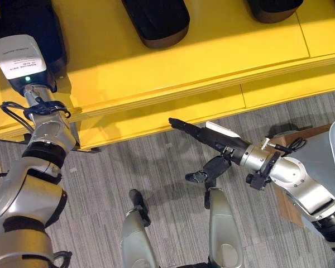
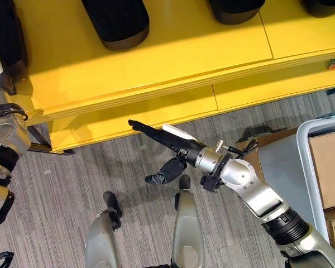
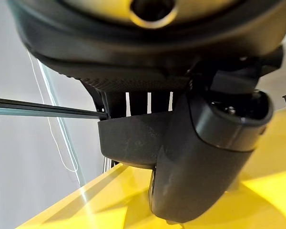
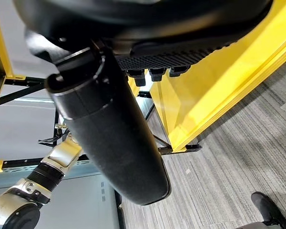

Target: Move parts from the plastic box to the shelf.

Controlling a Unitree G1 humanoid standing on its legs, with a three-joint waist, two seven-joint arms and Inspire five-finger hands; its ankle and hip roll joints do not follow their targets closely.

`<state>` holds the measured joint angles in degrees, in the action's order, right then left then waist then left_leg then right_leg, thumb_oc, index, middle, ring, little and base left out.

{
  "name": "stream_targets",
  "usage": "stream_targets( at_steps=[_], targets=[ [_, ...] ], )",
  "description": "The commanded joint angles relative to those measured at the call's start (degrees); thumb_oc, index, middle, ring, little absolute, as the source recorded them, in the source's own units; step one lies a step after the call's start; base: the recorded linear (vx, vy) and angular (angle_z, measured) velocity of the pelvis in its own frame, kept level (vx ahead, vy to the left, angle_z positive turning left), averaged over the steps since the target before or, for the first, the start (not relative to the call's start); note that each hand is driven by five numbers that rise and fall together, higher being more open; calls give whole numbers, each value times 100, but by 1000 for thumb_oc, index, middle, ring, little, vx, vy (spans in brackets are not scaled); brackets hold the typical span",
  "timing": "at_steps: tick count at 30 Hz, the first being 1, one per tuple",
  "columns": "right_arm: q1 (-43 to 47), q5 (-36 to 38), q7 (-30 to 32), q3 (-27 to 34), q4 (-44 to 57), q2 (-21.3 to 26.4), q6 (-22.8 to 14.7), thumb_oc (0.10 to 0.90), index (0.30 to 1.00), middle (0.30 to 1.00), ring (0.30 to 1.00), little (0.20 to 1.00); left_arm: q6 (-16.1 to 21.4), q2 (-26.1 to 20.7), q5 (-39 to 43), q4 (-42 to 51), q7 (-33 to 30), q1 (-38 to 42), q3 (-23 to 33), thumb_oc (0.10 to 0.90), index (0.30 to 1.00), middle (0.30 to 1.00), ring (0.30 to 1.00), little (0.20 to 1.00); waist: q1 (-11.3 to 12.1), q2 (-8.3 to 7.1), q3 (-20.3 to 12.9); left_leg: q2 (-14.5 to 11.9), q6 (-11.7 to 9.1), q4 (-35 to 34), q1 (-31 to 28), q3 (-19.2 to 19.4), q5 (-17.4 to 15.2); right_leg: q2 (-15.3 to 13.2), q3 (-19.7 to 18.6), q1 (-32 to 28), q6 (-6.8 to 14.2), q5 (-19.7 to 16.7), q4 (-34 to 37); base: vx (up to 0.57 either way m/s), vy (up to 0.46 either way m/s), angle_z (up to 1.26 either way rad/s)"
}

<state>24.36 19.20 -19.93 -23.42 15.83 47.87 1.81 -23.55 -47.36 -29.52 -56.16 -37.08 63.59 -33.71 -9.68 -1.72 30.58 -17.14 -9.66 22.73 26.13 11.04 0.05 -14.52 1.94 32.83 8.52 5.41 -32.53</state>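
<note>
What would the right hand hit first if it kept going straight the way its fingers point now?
Probably the yellow shelf: the right hand has straight fingers aimed at its front edge, with the lower shelf showing between. Height is hard to judge, so it might pass just beneath.

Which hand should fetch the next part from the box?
Right, probably. The right hand hangs open and empty over the floor, and the plastic box sits on its side. The left hand is up on the shelf at a part.

Parts (image 1: 156, 22) on shelf (image 1: 212, 61), box (image 2: 307, 167) right.

Bright overhead light, soft shadows, blurry wrist close-ups
</note>
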Motion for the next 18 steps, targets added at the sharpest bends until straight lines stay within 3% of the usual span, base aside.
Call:
stream_targets(
  at_steps=[1, 14, 18],
  targets=[
    [191, 145, 86, 561, 451, -171, -450, 900, 1000, 1000, 1000, 1000, -7, -551, -107, -25, -312, 890, -167, 900, 1000, 1000, 1000, 1000, -58, -243, -184, -94, 171, 627, 223, -163, -431, 37, -66, -291, -24, -96, 469, 0, 0, 0],
    [147, 135, 155, 441, 359, -121, -524, 900, 1000, 1000, 1000, 1000, 10, -532, -547, 108, -157, 716, -289, 900, 1000, 1000, 1000, 1000, -49, -163, -239, -92, 199, 502, 89, -126, -409, 33, 2, -345, -56, -24, 430, 4, -2, -1],
    [199, 160, 192, 381, 322, -83, -535, 900, 1000, 1000, 1000, 1000, 180, -547, -439, 121, -81, 715, -349, 900, 1000, 1000, 1000, 1000, -40, -108, -256, -78, 203, 457, 48, -132, -384, 15, 13, -367, -58, -21, 429, 0, 0, 0]
  ],
)
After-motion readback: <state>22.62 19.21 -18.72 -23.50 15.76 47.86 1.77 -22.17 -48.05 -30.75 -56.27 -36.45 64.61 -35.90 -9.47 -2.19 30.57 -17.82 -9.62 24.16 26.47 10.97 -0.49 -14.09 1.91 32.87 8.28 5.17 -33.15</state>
